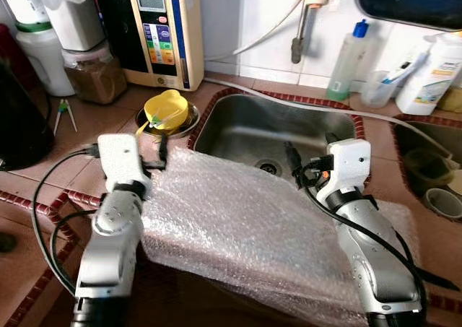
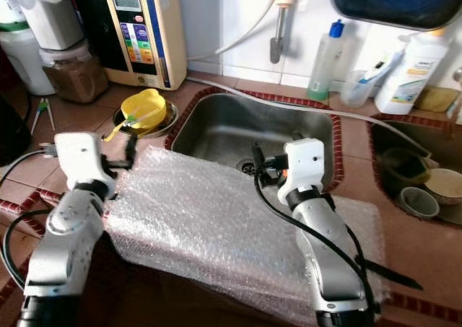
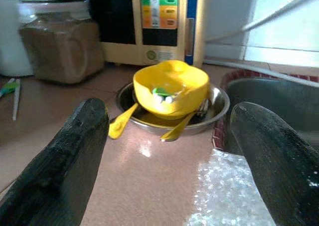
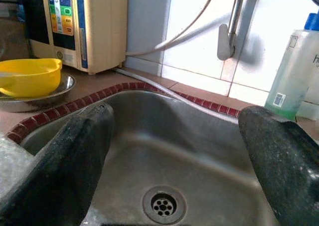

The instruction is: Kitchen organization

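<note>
Left eye view: bubble wrap sheet (image 1: 245,229), centre and lower frame, draped over the front edge of the steel sink (image 1: 238,128). Left gripper (image 1: 160,157) at the sheet's left corner; right gripper (image 1: 310,161) at its upper right edge.

Left wrist view: fingers (image 3: 65,161) spread wide; yellow bowl (image 3: 170,86) in a metal dish beyond.

Right wrist view: fingers (image 4: 70,156) wide apart above the drain (image 4: 163,204).

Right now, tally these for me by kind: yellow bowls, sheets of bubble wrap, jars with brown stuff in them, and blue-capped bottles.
Yellow bowl: 1
Bubble wrap sheet: 1
Jar with brown contents: 1
Blue-capped bottle: 1
Total: 4
</note>
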